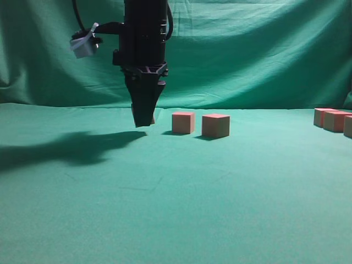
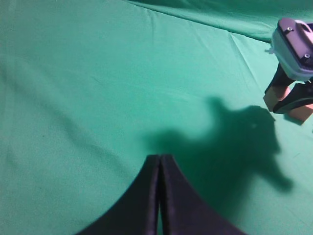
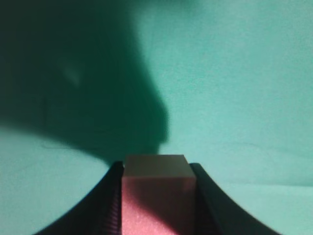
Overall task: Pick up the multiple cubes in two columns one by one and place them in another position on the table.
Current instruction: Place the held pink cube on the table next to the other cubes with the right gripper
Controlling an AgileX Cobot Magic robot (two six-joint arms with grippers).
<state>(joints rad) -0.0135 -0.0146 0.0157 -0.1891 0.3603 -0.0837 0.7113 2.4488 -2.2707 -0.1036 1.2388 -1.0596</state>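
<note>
My right gripper (image 1: 144, 116) hangs left of centre in the exterior view, just above the green table (image 1: 176, 209). It is shut on a pinkish-red cube (image 3: 155, 196), which fills the space between its jaws. In the exterior view that cube is almost hidden behind the fingers. The left wrist view shows the right gripper (image 2: 292, 100) and its cube (image 2: 272, 97) at the far right. Two cubes (image 1: 183, 122) (image 1: 215, 125) stand on the table just right of it. Three more cubes (image 1: 335, 120) sit at the right edge. My left gripper (image 2: 160, 157) is shut and empty above bare cloth.
A wrinkled green backdrop (image 1: 247, 49) hangs behind the table. The right arm casts a dark shadow (image 1: 71, 148) to the left. A white wrist camera (image 1: 83, 45) sticks out from the arm. Bare cloth fills the foreground.
</note>
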